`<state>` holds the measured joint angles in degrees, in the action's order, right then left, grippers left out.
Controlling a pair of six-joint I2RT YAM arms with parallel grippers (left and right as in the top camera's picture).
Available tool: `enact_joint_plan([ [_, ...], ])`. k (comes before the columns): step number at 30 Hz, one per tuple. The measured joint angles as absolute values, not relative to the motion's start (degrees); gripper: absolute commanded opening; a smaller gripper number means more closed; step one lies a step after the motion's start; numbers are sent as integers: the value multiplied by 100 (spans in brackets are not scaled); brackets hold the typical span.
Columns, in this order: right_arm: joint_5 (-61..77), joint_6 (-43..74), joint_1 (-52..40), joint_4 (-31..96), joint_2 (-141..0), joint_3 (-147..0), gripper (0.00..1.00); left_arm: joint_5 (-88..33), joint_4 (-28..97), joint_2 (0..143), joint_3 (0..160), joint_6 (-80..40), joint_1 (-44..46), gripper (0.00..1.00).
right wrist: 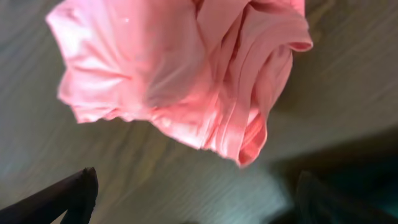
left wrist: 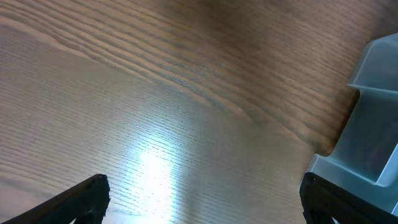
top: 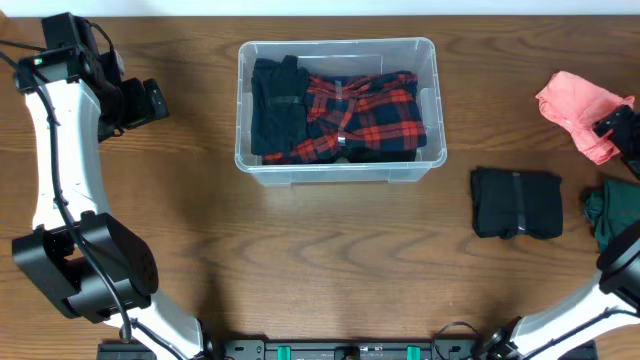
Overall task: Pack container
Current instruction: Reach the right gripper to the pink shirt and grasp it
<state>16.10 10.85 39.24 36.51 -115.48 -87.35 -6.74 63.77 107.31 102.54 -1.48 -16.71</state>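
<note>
From my three feeds I can read no text, label, brand, number or sign, neither on the container nor on the wooden table.

Looked like a robot lab bench: plain wood-grain table, left arm & right arm mounted at near edge w/ loose cables, clothes laid out by tub.

A crumpled pink garment lay on the wooden table just ahead of the right jaws. Behind those jaws lay a folded black garment and, beside it, a dark green garment.
</note>
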Motion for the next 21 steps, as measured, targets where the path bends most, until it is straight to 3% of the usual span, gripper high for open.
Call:
enact_joint_plan([
  [21,1719,858,3927,2119,-12575,-8711,98,-676,6377,10731,10254,-148,-1671,98],
])
